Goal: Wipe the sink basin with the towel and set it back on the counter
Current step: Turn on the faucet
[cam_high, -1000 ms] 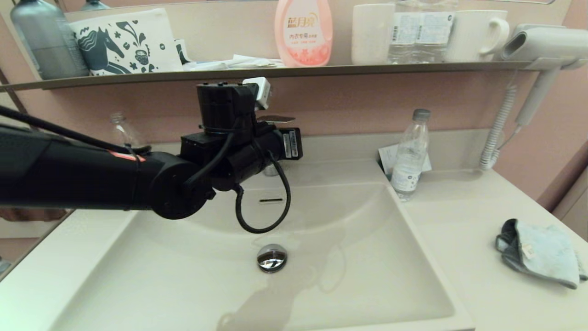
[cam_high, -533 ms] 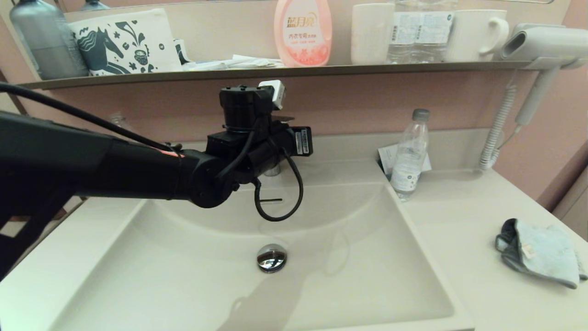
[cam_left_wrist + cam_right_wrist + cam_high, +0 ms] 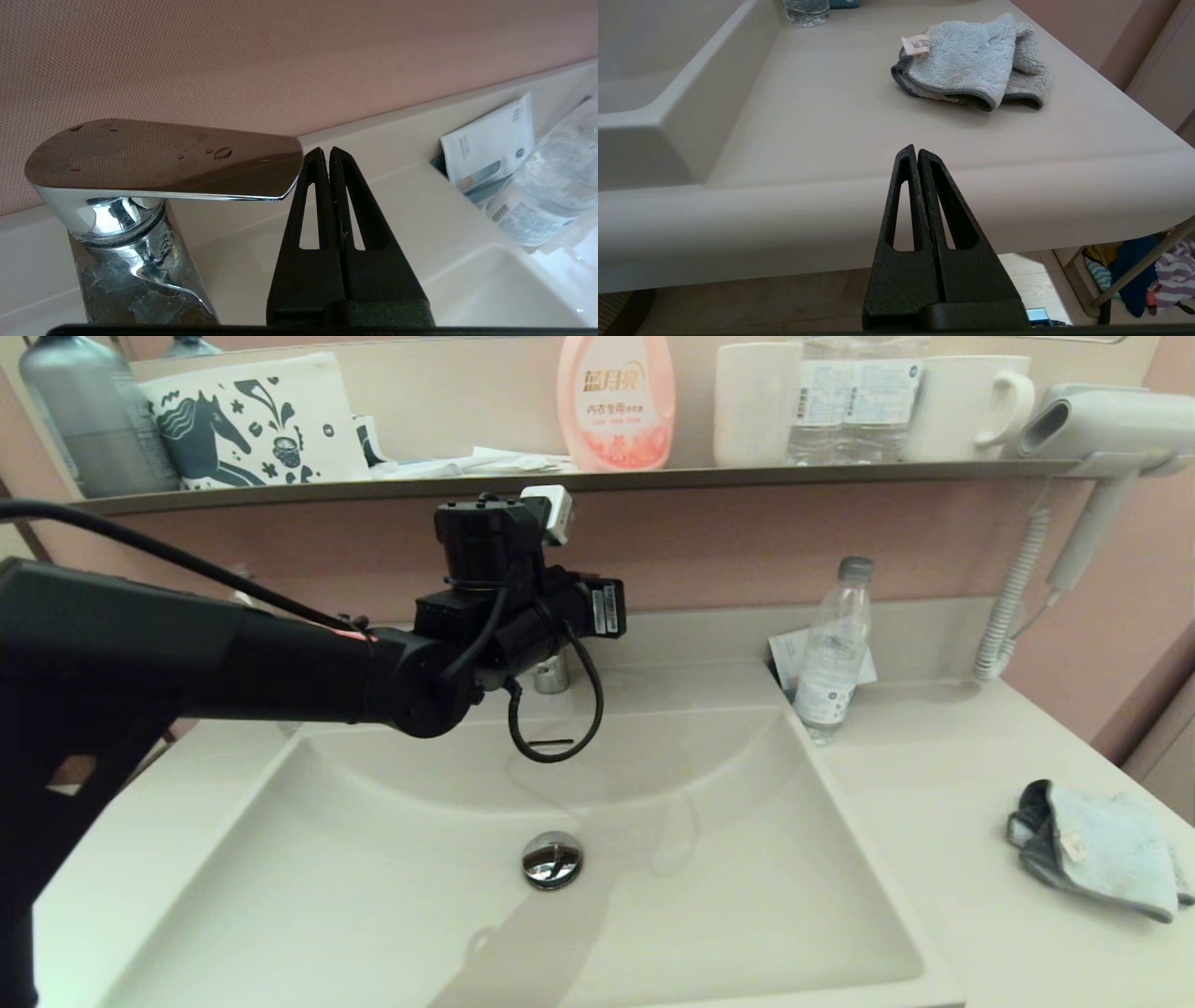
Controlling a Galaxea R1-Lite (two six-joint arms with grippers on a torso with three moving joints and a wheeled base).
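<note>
The light blue towel (image 3: 1097, 859) lies crumpled on the cream counter (image 3: 943, 784) at the right, its white tag up; the right wrist view shows the towel (image 3: 971, 60) too. The sink basin (image 3: 728, 896) holds nothing but its chrome drain plug (image 3: 553, 859). My left gripper (image 3: 325, 151) is shut and empty, over the basin's back rim. Its tips sit right at the free end of the chrome faucet lever (image 3: 163, 158). My right gripper (image 3: 916, 150), shut and empty, hangs below and in front of the counter's front edge (image 3: 822, 205), short of the towel.
A water bottle (image 3: 834, 649) and a paper packet (image 3: 490, 144) stand at the basin's back right corner. The dark shelf (image 3: 747, 476) above carries bottles, cups and a pouch. A hair dryer (image 3: 1102, 429) hangs at the right wall.
My left arm has reached further back and to the right, and its wrist has risen, bringing the gripper up to the faucet lever. The towel has not moved.
</note>
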